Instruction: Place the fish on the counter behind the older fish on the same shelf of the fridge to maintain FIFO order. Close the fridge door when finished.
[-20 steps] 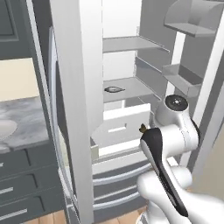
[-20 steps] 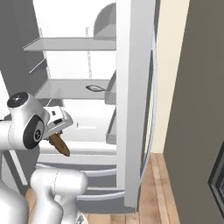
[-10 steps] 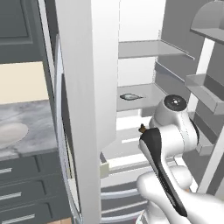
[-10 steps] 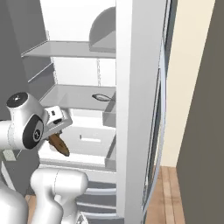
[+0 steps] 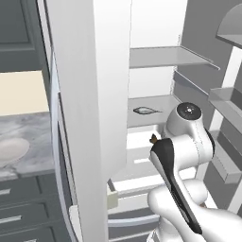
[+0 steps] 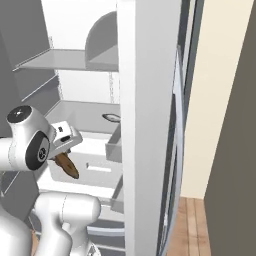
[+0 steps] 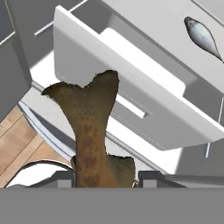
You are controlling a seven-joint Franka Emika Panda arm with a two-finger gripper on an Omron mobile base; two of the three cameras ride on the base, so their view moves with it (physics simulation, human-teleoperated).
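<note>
1. Grey marble counter [image 5: 23, 137] has slid rightward in the left base view as the base rolled closer to the fridge [image 5: 90, 94]; the older fish [image 5: 146, 111] lies on its shelf.
2. Right base view: the gripper [image 6: 64, 150] dangles the fish [image 6: 67, 166] before the shelf, nearer than before.
3. Hand view: jaws clamp the fish's body, tail forward; placing comes next.

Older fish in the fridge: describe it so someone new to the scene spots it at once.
Start at the open fridge and find the white shelf just above the pulled-out drawer. The older fish lies flat there, alone. It is silver-grey, unlike the brown mottled fish held in the gripper.
</note>
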